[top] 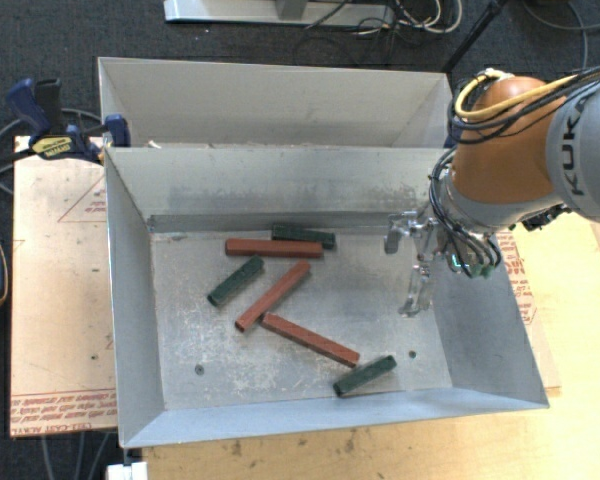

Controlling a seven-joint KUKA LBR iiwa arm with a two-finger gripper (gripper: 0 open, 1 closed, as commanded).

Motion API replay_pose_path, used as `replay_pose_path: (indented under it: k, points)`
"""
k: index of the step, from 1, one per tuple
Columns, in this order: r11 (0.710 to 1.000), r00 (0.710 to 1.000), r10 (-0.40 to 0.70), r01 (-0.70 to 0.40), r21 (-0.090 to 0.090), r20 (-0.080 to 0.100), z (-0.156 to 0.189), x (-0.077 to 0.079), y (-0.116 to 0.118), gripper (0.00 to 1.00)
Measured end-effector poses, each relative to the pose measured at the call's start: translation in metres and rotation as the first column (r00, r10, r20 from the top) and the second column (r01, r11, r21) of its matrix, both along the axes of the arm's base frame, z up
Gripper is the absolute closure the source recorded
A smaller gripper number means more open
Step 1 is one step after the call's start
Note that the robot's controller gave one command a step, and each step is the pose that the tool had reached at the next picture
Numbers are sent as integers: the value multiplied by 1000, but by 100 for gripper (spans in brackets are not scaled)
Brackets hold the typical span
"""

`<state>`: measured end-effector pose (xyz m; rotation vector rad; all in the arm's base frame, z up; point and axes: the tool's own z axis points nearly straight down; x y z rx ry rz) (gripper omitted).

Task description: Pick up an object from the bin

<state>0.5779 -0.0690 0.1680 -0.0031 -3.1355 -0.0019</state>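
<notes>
The arm reaches from the right, gripper [414, 273] pointing down near the bin's [280, 183] right wall (jaws: cannot tell).

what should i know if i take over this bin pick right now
Tool: at the right side of the bin, above bare floor, nothing seen in it; open or shut, cannot tell.
Things: three red-brown bars and three dark green blocks lie loose on the floor, mostly left of the tool; the front green block is among the nearest.
Done: nothing picked.
Left: the whole pick.
</notes>
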Motion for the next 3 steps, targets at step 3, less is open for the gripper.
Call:
replay_pose_path:
  k: [3]
  points:
    - [950,950,312,-312,1,11,-95,-61,51,0]
